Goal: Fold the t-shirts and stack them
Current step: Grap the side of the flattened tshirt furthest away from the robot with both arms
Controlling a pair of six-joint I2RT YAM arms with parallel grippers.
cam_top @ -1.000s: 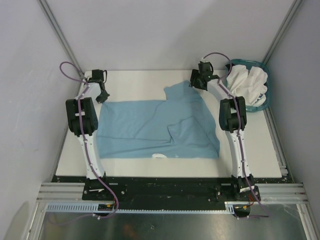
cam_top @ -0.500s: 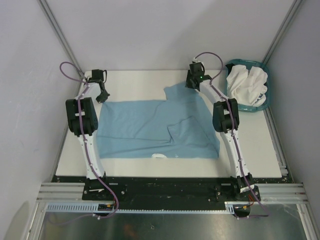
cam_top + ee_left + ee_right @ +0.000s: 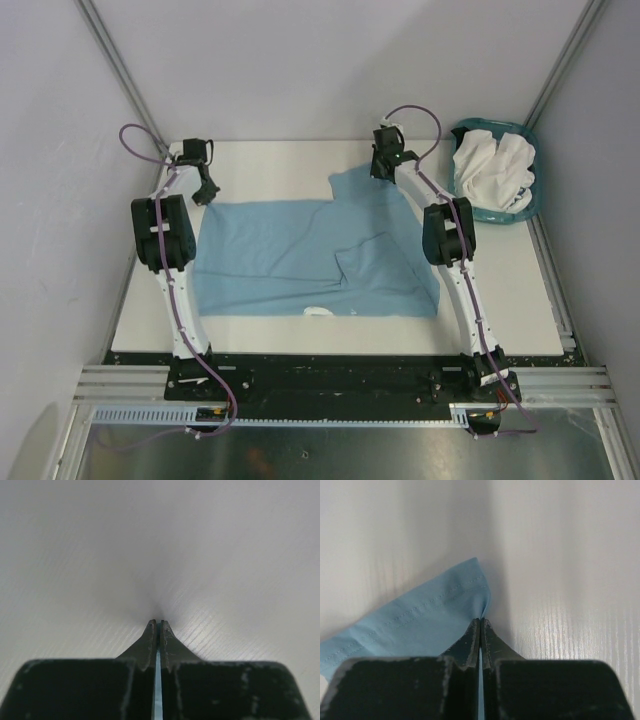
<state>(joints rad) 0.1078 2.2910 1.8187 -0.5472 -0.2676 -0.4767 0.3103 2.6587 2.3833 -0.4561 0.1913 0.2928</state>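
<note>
Grippers are both clenching the light blue t-shirt (image 3: 290, 262) spread flat on the table (image 3: 270, 165), the left gripper (image 3: 206, 194) pinching its far left corner and the right gripper (image 3: 379, 170) its far sleeve hem, while white t-shirts (image 3: 490, 168) are sitting bunched in the basket (image 3: 500, 216)

My counter (image 3: 270, 160) is a flat white board. The light blue t-shirt (image 3: 290, 260) lies directly on it, spread mostly flat across the middle. One sleeve reaches toward the far right, and a fold creases its right half. At the far right corner sits a teal basket (image 3: 500, 216), heaped with crumpled white t-shirts (image 3: 490, 165).
</note>
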